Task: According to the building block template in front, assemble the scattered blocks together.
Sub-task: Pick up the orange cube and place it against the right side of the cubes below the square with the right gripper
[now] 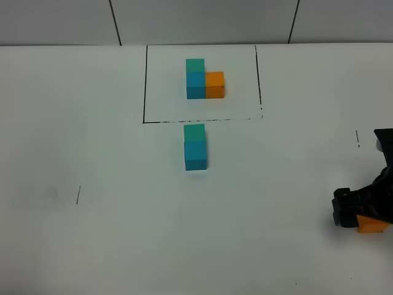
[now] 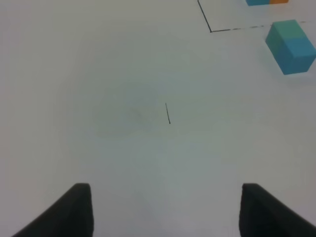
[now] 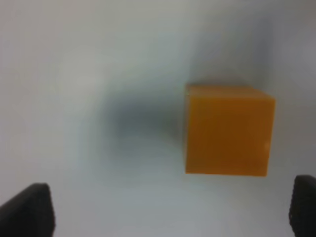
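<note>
Template (image 1: 205, 83): teal, blue and orange L inside a black frame.
Teal-blue pair (image 1: 195, 147): joined, just in front of template, apparently copying its column.
Orange block (image 1: 373, 224): loose, well right of and nearer than template, likely next for pickup.
Right gripper (image 3: 165, 212): jaws spread wide, orange block just ahead, ungripped.
Left gripper (image 2: 168, 217): jaws apart, empty, left of template, out of the way.
Table (image 1: 92, 184): plain white, with pen ticks; grey panels behind.

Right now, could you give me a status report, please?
Left claw open, empty. Right claw open by orange cube. Green cube, blue cube joined. Nothing blocking.
</note>
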Controlling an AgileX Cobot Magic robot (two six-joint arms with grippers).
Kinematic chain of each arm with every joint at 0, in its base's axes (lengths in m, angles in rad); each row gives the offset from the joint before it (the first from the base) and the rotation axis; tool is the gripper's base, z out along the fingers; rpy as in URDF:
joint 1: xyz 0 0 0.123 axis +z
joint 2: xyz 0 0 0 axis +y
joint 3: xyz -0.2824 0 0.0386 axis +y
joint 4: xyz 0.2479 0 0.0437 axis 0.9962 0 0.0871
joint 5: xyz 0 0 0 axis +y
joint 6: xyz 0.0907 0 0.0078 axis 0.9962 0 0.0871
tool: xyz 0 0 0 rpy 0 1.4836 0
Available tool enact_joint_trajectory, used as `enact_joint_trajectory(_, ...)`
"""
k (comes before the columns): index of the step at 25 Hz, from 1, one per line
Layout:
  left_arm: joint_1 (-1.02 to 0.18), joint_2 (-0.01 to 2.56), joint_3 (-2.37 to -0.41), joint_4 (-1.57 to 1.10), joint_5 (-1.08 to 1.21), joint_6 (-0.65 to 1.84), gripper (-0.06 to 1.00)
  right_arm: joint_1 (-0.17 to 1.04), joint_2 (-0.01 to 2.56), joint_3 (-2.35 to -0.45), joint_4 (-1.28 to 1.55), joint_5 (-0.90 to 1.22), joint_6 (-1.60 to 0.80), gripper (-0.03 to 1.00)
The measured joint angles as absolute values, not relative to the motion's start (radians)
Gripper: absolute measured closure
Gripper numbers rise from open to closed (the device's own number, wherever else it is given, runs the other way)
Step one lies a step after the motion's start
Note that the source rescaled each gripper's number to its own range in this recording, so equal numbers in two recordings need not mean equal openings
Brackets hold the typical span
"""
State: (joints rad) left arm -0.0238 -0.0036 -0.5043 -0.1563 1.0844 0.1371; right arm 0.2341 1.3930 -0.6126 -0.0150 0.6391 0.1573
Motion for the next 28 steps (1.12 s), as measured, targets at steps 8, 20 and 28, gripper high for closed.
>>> enact_joint_trajectory(8,-0.024,-0.004,-0.504,-0.156,1.084,0.137,0.59,0.181,1.396,-0.610,0.000,0.567,0.102,0.06)
enact_joint_trajectory(20,-0.024,-0.004,-0.504,-0.156,1.084,0.137,0.59,0.162,1.437,-0.605,0.098,0.543,-0.022,0.06)
enact_joint_trajectory(28,-0.024,-0.004,-0.504,-0.156,1.084,0.137,0.59,0.151,1.489,-0.563,0.099,0.504,-0.029,0.06)
